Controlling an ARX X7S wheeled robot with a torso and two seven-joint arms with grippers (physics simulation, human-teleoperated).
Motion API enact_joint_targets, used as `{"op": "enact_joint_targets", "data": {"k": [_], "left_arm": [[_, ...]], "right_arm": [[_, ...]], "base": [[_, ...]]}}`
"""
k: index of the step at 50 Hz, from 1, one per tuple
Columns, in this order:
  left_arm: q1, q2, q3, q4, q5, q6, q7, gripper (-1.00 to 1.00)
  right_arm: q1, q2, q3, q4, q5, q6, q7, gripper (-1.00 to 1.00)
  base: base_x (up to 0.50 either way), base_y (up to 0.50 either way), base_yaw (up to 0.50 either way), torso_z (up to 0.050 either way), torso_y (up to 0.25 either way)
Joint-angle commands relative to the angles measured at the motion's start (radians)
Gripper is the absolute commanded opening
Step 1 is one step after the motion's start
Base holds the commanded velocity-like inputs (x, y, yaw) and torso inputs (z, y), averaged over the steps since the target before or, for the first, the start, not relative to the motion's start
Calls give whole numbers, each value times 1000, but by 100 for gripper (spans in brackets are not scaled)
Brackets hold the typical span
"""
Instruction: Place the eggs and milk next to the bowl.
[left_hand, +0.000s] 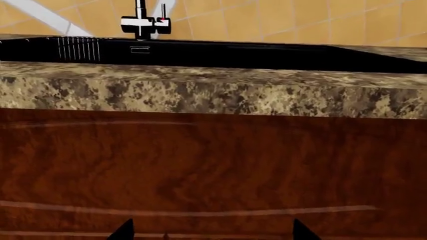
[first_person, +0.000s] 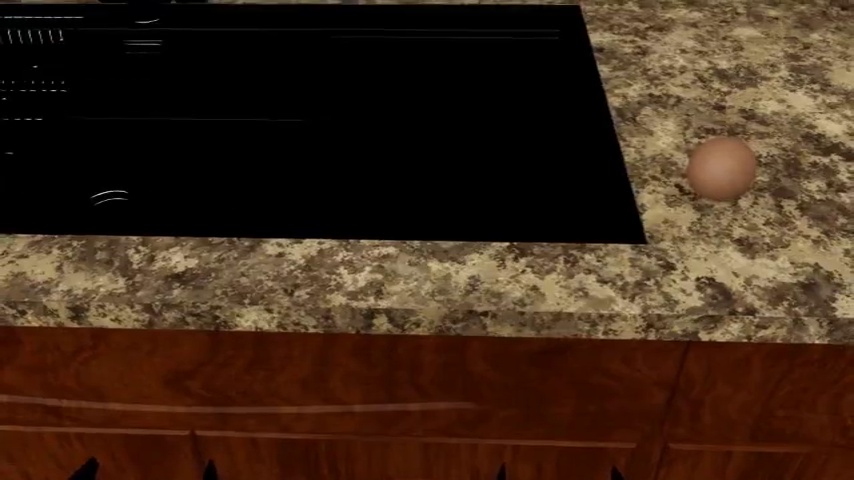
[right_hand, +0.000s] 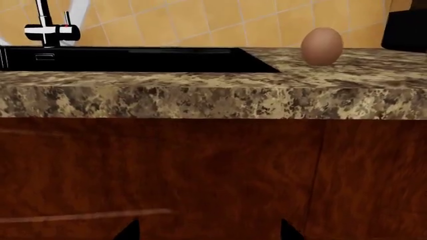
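One plain tan-brown egg (first_person: 722, 167) lies on the granite counter (first_person: 400, 285) just right of the black sink (first_person: 307, 120); it also shows in the right wrist view (right_hand: 321, 46). The other egg, the milk and the bowl are out of view. My left gripper (first_person: 147, 470) and right gripper (first_person: 558, 472) are low in front of the wooden cabinet, below the counter edge, with only their dark fingertips showing. Both have their fingers wide apart and hold nothing. The left gripper (left_hand: 208, 231) faces the cabinet front; the right gripper (right_hand: 207, 230) does too.
A chrome faucet (left_hand: 143, 22) stands behind the sink against the yellow tiled wall. A dark object (right_hand: 407, 30) sits at the counter's far right. The wooden cabinet front (first_person: 334, 400) runs below the counter.
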Motion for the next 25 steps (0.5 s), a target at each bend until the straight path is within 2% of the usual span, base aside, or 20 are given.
{"op": "enact_joint_targets", "data": {"k": [1, 8, 13, 21, 25], "left_arm": [[-21, 12, 2, 2, 14, -6, -8, 100], [-36, -6, 22, 2, 57, 12, -37, 100], [-72, -27, 28, 125, 43, -77, -32, 100], [-153, -59, 27, 218, 47, -187, -41, 100], [-215, -73, 0, 290, 0, -274, -26, 100]], "right_arm": [[7, -2, 20, -10, 3, -2, -19, 100], [14, 12, 14, -46, 20, 18, -15, 100], [49, 45, 19, -140, 5, 102, 5, 100], [108, 93, 20, -259, -10, 222, 10, 100], [157, 121, 17, -331, -21, 309, 6, 100]], "base": [[0, 0, 0, 50, 0], [0, 0, 0, 50, 0], [0, 0, 0, 50, 0], [0, 0, 0, 50, 0], [0, 0, 0, 50, 0]]}}
